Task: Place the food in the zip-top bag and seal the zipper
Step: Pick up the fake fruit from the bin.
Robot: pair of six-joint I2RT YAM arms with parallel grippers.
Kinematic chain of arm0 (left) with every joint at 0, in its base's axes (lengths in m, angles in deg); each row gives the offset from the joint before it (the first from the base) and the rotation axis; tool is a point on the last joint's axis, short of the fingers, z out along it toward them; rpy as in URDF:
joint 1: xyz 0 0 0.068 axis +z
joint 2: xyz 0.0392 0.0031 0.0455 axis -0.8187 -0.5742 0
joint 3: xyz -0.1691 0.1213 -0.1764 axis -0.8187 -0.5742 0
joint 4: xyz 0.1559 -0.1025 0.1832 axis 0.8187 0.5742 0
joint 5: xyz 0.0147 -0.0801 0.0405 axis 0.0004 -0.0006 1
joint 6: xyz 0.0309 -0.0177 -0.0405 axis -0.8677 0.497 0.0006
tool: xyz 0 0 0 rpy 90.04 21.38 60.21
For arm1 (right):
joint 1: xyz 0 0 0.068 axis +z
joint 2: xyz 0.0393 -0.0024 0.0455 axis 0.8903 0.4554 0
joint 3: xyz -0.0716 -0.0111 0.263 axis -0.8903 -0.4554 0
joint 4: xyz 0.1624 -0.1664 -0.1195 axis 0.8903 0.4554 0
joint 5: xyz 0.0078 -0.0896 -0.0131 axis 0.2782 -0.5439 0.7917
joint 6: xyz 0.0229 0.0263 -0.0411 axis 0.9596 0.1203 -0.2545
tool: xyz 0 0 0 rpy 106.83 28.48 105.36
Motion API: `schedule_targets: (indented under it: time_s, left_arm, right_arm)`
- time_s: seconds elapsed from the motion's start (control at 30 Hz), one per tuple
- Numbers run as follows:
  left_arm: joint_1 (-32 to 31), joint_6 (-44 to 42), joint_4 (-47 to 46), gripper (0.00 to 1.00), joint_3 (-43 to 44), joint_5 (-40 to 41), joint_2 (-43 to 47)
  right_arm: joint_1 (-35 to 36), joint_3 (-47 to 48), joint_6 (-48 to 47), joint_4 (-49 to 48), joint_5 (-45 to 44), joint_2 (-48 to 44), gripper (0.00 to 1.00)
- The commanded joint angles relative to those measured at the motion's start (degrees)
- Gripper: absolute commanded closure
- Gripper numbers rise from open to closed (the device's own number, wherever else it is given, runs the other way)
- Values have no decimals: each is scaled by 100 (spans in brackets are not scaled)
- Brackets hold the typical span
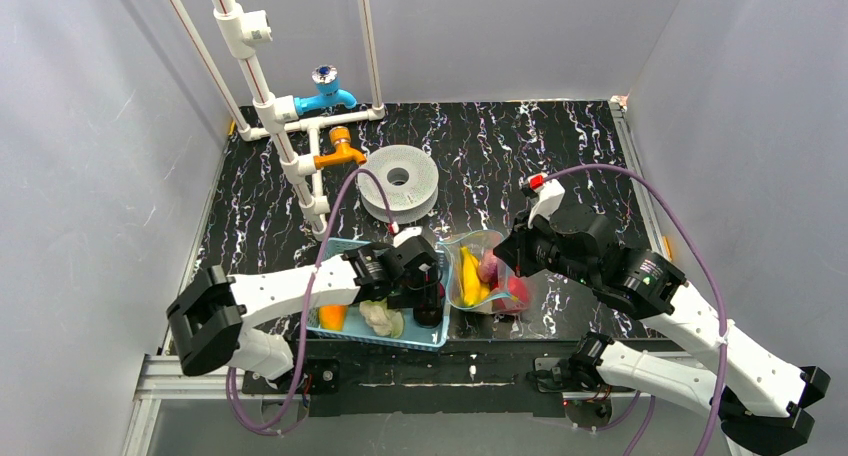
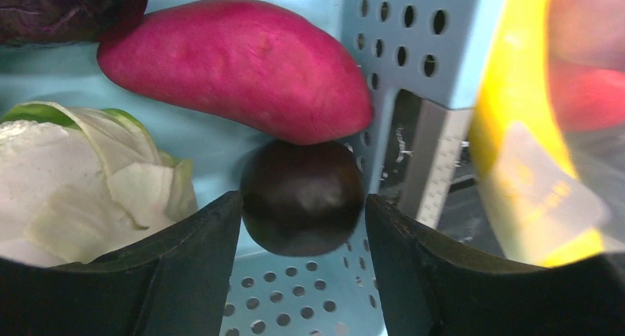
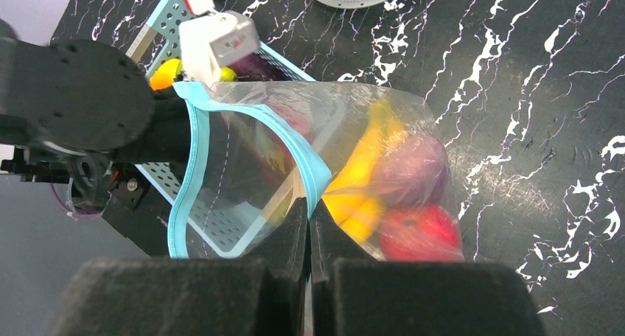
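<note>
Seen from above, the left claw (image 1: 428, 304) dips into the light-blue basket (image 1: 345, 246) at lower centre of the marbled table (image 1: 500, 146). The basket sits just left of the clear bag (image 1: 478, 248), whose right edge the right claw (image 1: 512, 263) holds. The left wrist view shows the left claw part open over a dark maroon ball (image 2: 302, 197) on the basket floor, a pink root (image 2: 236, 63) touching it above, a cauliflower (image 2: 66, 181) at left. In the right wrist view, the right claw is clamped tight on the bag's teal zipper (image 3: 193, 159), the mouth gaping; bananas (image 3: 361, 166) and an apple (image 3: 421, 233) lie inside.
</note>
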Motion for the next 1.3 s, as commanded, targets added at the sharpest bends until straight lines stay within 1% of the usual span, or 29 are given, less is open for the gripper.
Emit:
schedule_targets:
  time_s: [0.0, 0.13, 0.3, 0.4, 0.5, 0.57, 0.7, 0.87, 0.97, 1.03, 1.07, 1.17, 1.27]
  left_arm:
    - [-99, -169, 218, 37, 156, -11, -235]
    - [-164, -114, 135, 37, 55, -68, -336]
    - [-239, 8, -46, 26, -238, -137, -312]
    - [-259, 121, -211, 23, -482, -203, -241]
    - [-269, 194, -417, 23, -715, -255, -124]
    - [-264, 209, -413, 26, -780, -216, -20]
    - [-268, 165, -258, 37, -721, -58, 303]
    - [-268, 21, 150, 50, -467, 242, 791]
    - [-269, -27, 211, 55, -465, 361, 1084]
    - [-269, -58, 287, 63, -436, 407, 1196]
    - [-268, -62, 375, 65, -397, 443, 1251]
    - [-273, -45, 700, 66, -264, 615, 1519]
    - [-268, -34, 998, 67, -130, 801, 2045]
  right_arm:
    - [-15, 35, -38, -330, 0, -68, 99]
    - [-21, 21, -36, -353, 13, -68, 99]
    - [-22, -5, -26, -370, 19, -52, 99]
    - [-22, -7, -17, -384, 38, -37, 99]
    - [-19, -14, -10, -405, 68, -28, 99]
    - [-22, -16, 5, -414, 88, -22, 99]
    - [-22, 9, 18, -411, 136, -3, 99]
    - [-22, 24, 32, -406, 135, -15, 99]
    - [-22, 20, 50, -406, 148, -15, 99]
    - [-22, 18, 53, -415, 169, -19, 99]
    - [-22, 23, 62, -415, 167, -20, 99]
    - [-22, 13, 60, -408, 170, -15, 99]
    - [-21, 3, 61, -406, 163, -28, 99]
